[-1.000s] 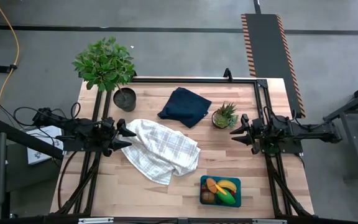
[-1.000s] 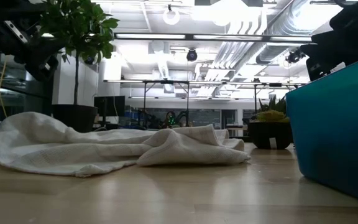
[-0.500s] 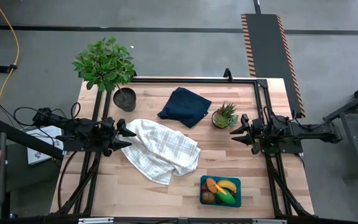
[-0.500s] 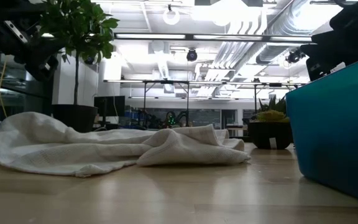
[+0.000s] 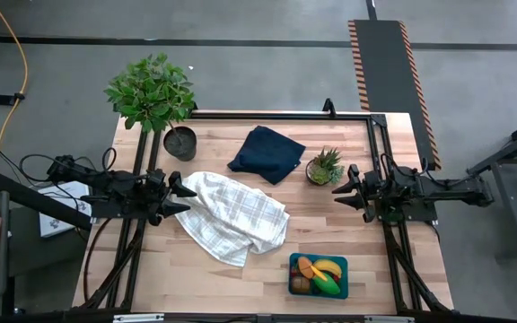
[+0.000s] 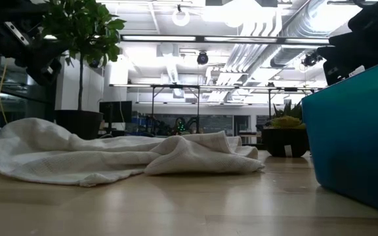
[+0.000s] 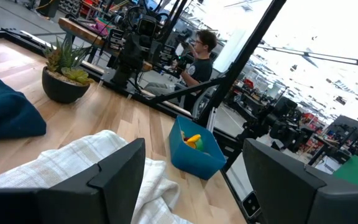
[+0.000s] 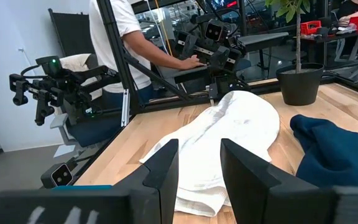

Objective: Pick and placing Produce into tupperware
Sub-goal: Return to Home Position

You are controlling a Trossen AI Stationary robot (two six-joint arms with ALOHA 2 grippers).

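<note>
High view, tupperware [image 5: 346,277] long axis left-right, produce [image 5: 319,274] inside

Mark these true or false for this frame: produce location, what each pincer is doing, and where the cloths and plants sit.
1. All visible produce lies inside the tupperware. True.
2. The left pincer grips the white checked cloth. False: it is open at the cloth's edge and holds nothing.
3. The navy cloth lies between the leafy plant's pot and the small spiky plant. True.
4. The right pincer is above the tupperware. False: it is open beside the small spiky plant, away from the tupperware.
</note>
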